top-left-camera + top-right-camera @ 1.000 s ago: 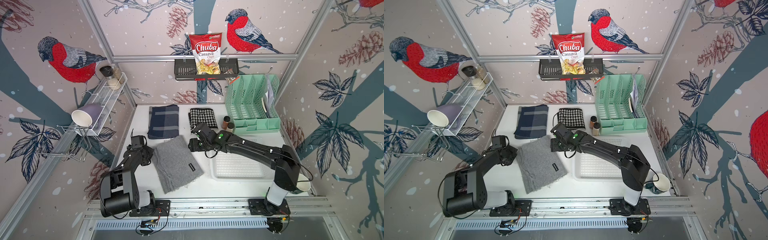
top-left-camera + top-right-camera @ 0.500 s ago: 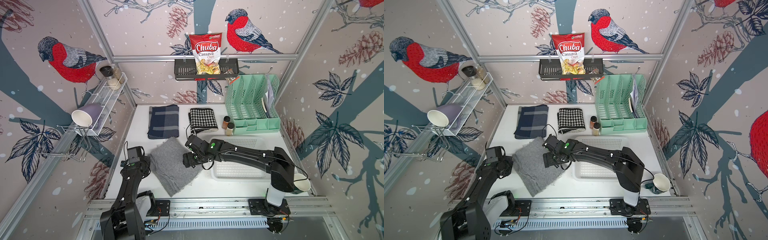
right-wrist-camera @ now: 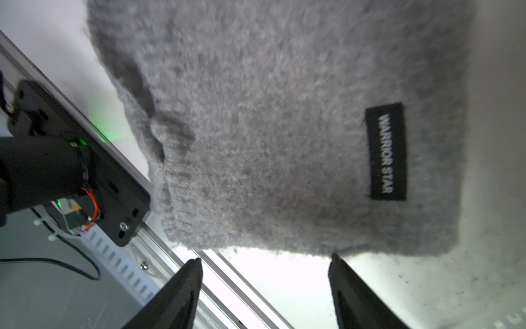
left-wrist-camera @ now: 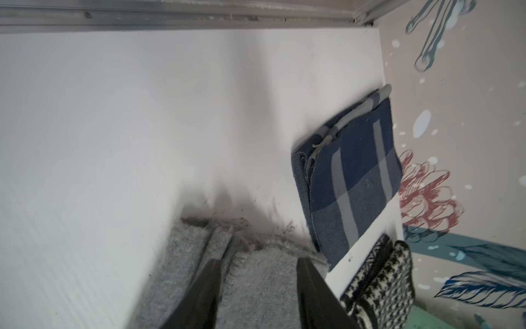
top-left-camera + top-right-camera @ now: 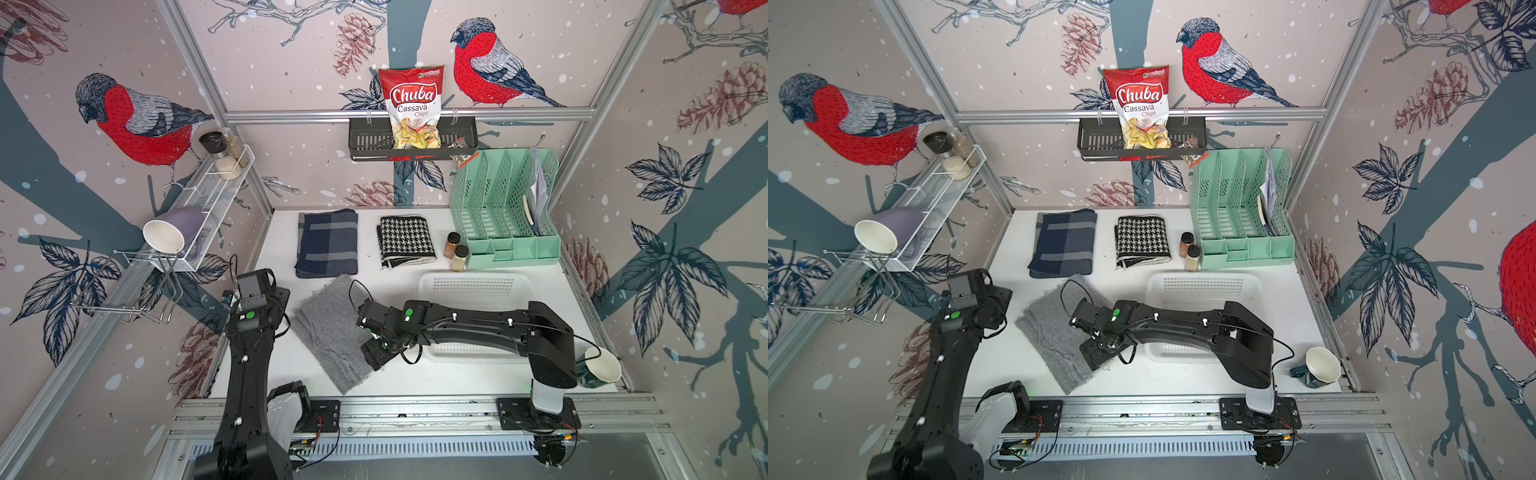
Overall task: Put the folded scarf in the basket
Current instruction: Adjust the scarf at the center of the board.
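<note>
The grey scarf point(image 5: 328, 332) lies folded on the desk point(image 5: 415, 378), in the front left part, with one corner close to the front edge. It is outside the basket point(image 5: 473, 279), which stands nearer the right edge. The right fingers point(image 3: 176, 293) are wide apart at the scarf's edge near its black label point(image 3: 385, 152) and hold nothing. The left fingers point(image 4: 205, 290) are parted over the scarf's side toward the left edge. A blue scarf point(image 5: 327, 243) lies behind it.
</note>
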`<move>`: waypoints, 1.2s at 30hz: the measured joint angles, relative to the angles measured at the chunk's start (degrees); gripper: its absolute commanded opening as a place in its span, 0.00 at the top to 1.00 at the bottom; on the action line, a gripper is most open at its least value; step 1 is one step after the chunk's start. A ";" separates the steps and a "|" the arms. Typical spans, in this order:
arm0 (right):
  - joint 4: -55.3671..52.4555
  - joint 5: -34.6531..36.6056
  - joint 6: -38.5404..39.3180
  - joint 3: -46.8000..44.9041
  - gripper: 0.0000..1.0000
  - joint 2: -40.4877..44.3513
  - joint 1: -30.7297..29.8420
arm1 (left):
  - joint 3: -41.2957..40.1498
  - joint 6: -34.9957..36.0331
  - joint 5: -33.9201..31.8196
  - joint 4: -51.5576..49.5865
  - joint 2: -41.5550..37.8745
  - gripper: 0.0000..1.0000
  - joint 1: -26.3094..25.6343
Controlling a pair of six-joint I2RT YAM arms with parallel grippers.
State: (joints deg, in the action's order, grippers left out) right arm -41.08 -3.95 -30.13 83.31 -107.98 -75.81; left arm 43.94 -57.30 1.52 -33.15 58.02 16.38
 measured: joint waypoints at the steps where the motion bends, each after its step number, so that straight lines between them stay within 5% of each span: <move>1: -0.61 0.28 0.59 0.15 0.28 -0.66 -0.72 | 1.38 1.97 1.38 0.70 3.58 0.70 0.00; 7: -3.96 2.58 4.17 0.66 0.28 -3.98 -4.04 | 6.95 14.47 10.75 4.92 24.55 0.76 -0.52; 18: -4.28 6.12 5.77 3.32 0.31 -11.41 -1.64 | 2.95 18.73 13.38 9.27 31.52 0.79 -1.62; 36: -2.29 10.47 12.63 6.16 0.33 -13.44 8.59 | -19.78 4.61 4.17 12.55 5.64 0.83 -1.60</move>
State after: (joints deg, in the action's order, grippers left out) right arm -43.38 6.52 -17.50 89.47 -121.43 -67.22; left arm 24.16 -52.69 5.69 -20.60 63.66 14.79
